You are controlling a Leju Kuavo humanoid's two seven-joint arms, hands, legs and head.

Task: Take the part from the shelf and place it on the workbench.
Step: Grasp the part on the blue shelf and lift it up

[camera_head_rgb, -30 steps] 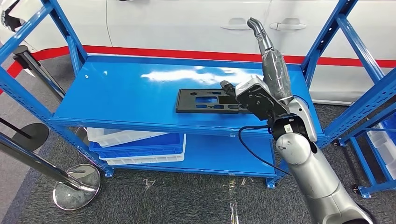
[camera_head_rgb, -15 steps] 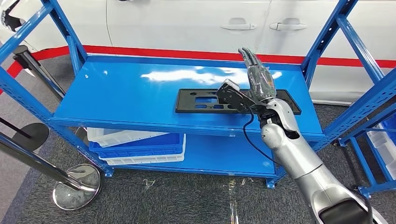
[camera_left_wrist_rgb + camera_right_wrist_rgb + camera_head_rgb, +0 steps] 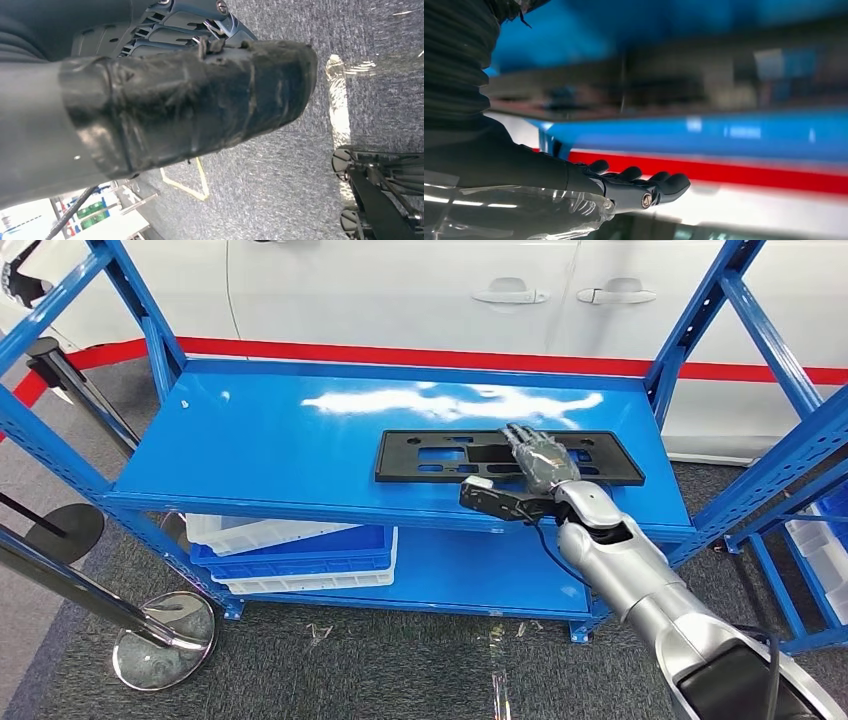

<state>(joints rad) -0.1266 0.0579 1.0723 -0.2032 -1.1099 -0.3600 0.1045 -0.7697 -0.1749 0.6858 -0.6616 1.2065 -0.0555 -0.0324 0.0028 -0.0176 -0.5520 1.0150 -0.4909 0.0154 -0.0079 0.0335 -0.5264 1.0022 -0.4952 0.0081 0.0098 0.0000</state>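
A: Well, start with the head view. What has changed?

B: The right hand point(image 3: 540, 462) was raised high over the shelf point(image 3: 270, 455) a second ago; now it has dropped and lies low across the part point(image 3: 440, 457), the flat black plate on the upper deck. Its fingers point(image 3: 525, 440) are stretched out straight toward twelve o'clock, holding nothing.

A: Touching the part?

B: Resting on it or just above; the head view cannot settle that. The part itself lies flat where it was, at about three o'clock of the deck's middle. So the reach looks finished and the grasp not yet begun.

A: And the left wrist view?

B: The left hand point(image 3: 190, 110) shows as a dark wrapped bulk over grey carpet. Whether its fingers are released or clenched cannot be told.

A: The right wrist view?

B: It gives what the head view lacks: the fingers from the side, straight and together, nothing between them. The background is blurred, fitting a hand in motion, and blue shelf edges and a red stripe point(image 3: 744, 172) show beyond.
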